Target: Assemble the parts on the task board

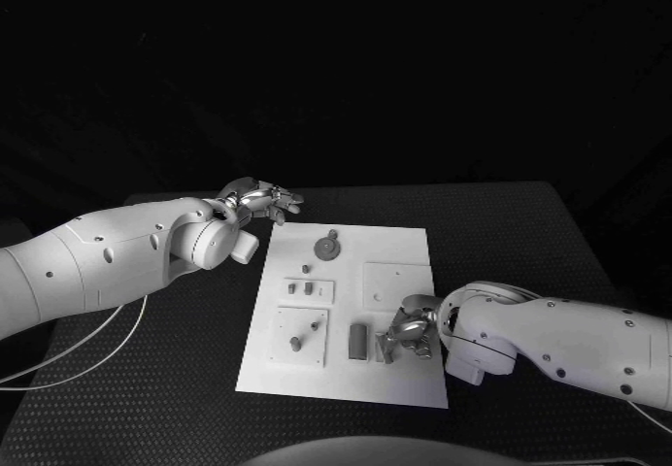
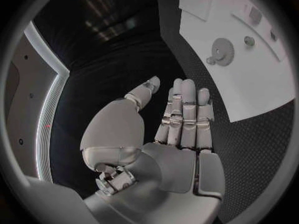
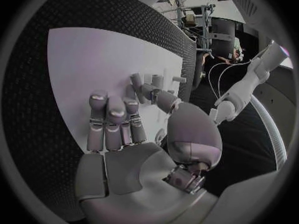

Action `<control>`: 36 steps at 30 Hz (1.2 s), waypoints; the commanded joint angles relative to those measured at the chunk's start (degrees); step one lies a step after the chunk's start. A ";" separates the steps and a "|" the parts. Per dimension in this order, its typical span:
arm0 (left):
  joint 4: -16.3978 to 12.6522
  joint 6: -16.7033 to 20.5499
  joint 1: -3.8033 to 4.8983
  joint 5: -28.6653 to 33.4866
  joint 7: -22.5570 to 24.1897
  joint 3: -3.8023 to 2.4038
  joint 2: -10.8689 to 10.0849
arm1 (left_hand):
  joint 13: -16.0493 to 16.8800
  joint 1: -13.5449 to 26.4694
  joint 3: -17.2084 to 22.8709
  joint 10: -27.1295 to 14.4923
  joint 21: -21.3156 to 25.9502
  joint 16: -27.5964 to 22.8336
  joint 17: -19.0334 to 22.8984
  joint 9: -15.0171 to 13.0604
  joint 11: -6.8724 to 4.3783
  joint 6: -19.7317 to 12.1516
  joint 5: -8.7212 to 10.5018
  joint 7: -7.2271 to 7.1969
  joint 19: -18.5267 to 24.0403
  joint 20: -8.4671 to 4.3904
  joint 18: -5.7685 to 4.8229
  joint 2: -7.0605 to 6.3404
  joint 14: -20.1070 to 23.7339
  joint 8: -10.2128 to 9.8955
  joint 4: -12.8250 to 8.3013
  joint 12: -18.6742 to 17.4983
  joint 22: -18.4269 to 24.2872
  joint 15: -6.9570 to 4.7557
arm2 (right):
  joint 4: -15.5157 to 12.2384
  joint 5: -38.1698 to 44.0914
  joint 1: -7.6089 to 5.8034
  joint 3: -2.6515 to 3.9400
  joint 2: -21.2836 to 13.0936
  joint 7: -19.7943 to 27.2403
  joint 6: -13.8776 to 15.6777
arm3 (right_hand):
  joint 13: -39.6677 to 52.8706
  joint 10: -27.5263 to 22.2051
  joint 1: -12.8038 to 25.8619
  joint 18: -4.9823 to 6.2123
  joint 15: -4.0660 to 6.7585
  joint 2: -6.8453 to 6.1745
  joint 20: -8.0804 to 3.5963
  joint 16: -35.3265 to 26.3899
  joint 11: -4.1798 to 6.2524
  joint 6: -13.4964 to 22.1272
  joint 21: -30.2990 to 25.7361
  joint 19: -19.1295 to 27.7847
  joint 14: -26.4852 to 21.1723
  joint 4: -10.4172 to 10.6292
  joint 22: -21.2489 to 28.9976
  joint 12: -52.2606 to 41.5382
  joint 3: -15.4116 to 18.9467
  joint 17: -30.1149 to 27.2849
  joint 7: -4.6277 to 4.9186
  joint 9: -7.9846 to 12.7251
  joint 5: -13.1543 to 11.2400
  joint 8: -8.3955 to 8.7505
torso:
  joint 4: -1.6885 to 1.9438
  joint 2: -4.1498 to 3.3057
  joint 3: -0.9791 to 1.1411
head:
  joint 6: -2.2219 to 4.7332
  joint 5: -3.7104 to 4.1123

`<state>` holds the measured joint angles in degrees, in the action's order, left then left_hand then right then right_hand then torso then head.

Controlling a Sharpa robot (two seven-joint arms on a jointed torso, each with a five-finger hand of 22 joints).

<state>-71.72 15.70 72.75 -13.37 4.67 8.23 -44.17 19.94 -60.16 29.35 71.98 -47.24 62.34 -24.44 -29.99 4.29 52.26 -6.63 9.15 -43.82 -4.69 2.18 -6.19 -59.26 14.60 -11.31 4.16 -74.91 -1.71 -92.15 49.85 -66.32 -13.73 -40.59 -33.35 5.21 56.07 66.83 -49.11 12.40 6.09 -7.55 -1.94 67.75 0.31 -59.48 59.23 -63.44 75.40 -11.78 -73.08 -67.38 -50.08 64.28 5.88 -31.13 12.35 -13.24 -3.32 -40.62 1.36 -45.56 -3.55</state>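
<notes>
Black table carries the white task board (image 1: 399,243); right hand (image 1: 408,330) sits over its right side, fingers curled beside the upright parts (image 1: 358,341), grasp unclear, while left hand (image 1: 260,201), open and empty, hovers off the far-left corner.

Matt white task board (image 1: 399,243), textured black table (image 1: 532,233)

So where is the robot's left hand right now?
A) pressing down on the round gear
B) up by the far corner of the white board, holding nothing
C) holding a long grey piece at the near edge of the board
B: the left hand sits by the far corner of the task board, fingers apart and empty, clear of the gear.
</notes>
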 commanded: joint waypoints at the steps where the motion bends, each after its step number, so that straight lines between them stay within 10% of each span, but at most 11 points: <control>1: -0.18 0.03 0.11 -0.23 0.29 -0.03 0.11 | 0.06 0.51 -0.15 -0.17 0.38 -0.25 -0.07 0.06 0.18 -0.46 0.20 0.03 0.02 -2.51 -0.50 -0.20 -0.31 0.31 0.10 0.01 -0.21 0.05 | 0.41 -0.49 0.04 -0.02 0.45 0.25 -0.66 | 0.10 -0.16 0.41 2.60 0.24 -0.23 0.07 -0.33 0.09 0.14 0.16 -0.16 0.02 0.13 0.09 0.18 0.42 0.09 0.11 0.24 -0.60 0.29 | 0.03 -0.01 0.03 | -0.03 0.00; 16: -0.18 0.10 0.13 -0.25 0.26 -0.03 0.05 | 0.06 0.50 -0.14 -0.18 0.39 -0.25 -0.09 0.08 0.18 -0.48 0.19 0.03 0.01 -2.52 -0.50 -0.20 -0.32 0.32 0.12 0.01 -0.24 0.05 | 0.80 0.78 0.04 -0.02 0.79 0.74 -0.78 | 0.19 -0.19 1.34 2.60 0.42 -2.00 -0.14 -0.43 0.28 -0.21 0.20 -0.19 0.04 2.97 0.42 0.13 1.60 0.27 -0.10 0.65 -5.99 -0.23 | -0.02 0.00 0.06 | -0.03 -0.11; 36: -0.15 0.16 0.15 -0.34 0.26 -0.03 0.02 | 0.07 0.47 -0.12 -0.16 0.41 -0.26 -0.12 0.10 0.17 -0.48 0.18 0.03 0.00 -2.53 -0.50 -0.20 -0.33 0.35 0.12 0.01 -0.27 0.04 | 0.16 1.35 0.04 -0.02 0.94 1.19 -4.12 | 0.35 -0.23 2.81 2.60 0.69 -2.86 -0.16 -0.37 0.65 -1.18 0.41 -0.05 0.06 4.64 0.48 0.03 3.78 0.47 -0.48 0.71 -7.42 -1.04 | 0.02 0.01 0.05 | -0.24 -0.08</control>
<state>-71.76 15.74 72.82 -13.45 4.59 8.23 -44.19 19.92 -60.16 29.35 71.98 -47.03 62.34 -24.47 -29.94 4.29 52.26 -6.63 9.15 -43.82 -4.69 2.18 -6.19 -59.26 14.60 -11.31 4.16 -74.94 -1.71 -91.56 50.93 -66.36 -13.78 -39.88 -33.39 3.08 56.39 66.63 -46.70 12.41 6.33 -10.34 -1.93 67.56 0.50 -60.35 59.44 -63.45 75.43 -7.01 -72.66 -67.38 -46.63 64.70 5.41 -30.44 5.20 -13.95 -3.32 -40.61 1.41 -45.76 -3.58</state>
